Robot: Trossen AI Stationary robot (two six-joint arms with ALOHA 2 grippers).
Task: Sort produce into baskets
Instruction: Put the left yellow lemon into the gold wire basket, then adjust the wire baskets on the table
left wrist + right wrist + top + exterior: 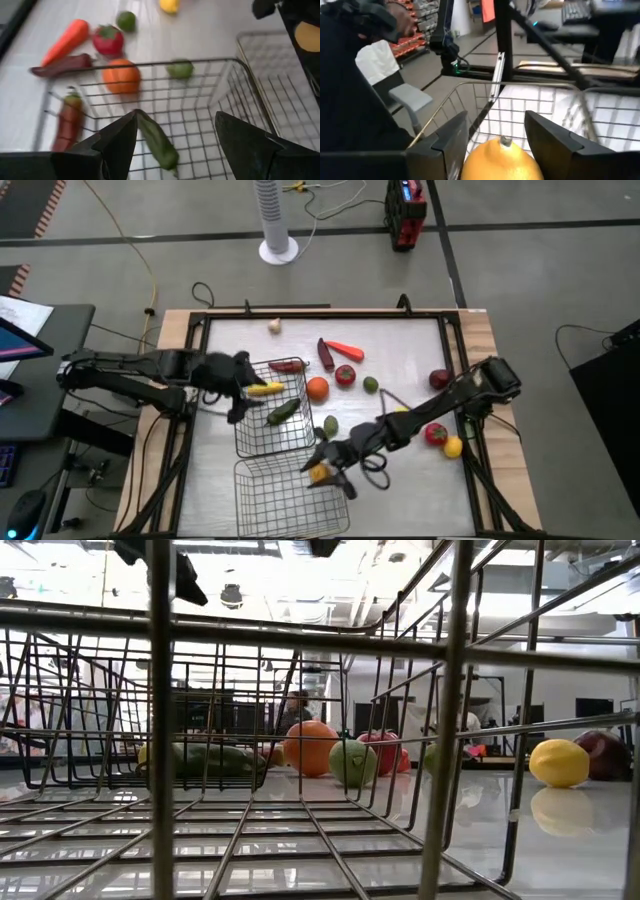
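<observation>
Clearly, the right gripper (492,142) clasps a yellow fruit (502,160) between its fingers above the near basket (285,500); released off-centre, it could strike the rim and roll away, while the left gripper (172,142) moves along open.

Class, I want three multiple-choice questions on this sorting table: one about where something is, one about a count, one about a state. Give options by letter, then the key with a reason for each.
1. Where is the right gripper?
A. Over the rim of the near basket
B. Beside the garlic
C. Off the table

2. How many wire baskets are on the table?
A. One
B. Two
C. Three

3. What is between the right gripper's fingers?
A. Nothing
B. A carrot
C. A yellow-orange fruit

Answers:
1 A, the high view shows it at the near basket's edge.
2 B, the far basket and the near one lie end to end.
3 C, the right wrist view shows the fruit between the fingers.
</observation>
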